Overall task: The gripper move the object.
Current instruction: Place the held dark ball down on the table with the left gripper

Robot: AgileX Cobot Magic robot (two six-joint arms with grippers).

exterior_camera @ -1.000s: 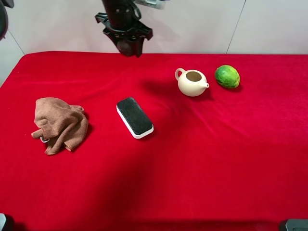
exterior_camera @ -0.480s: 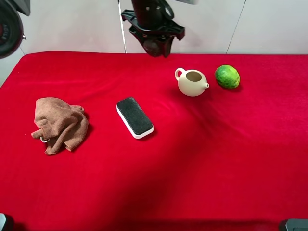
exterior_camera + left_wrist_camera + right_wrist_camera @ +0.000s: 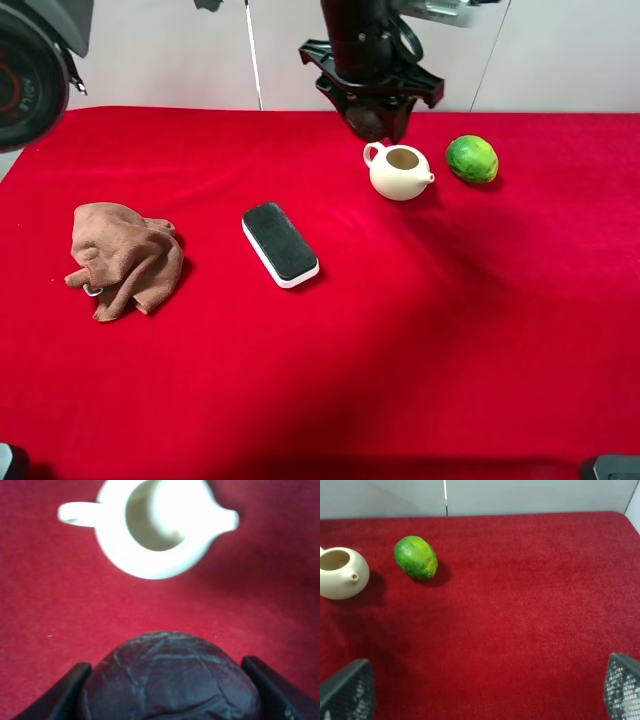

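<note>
Left wrist view: the left gripper (image 3: 167, 682), clamped around the dark maroon ball (image 3: 170, 662), holds it in the air beside the open-topped cream teapot (image 3: 155, 530) near the far edge of the red desk (image 3: 45, 605), apparently high enough to clear the pot's rim in passing.

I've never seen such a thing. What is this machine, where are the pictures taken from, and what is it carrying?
It is a robot with two arms, each ending in a two-fingered claw. One camera looks down from high up; two sit on the wrists. On the red cloth lie a brown rag, a black-topped eraser, a cream teapot and a green fruit. The left gripper, near the teapot, grips a dark maroon ball. The right gripper is open and empty.
</note>
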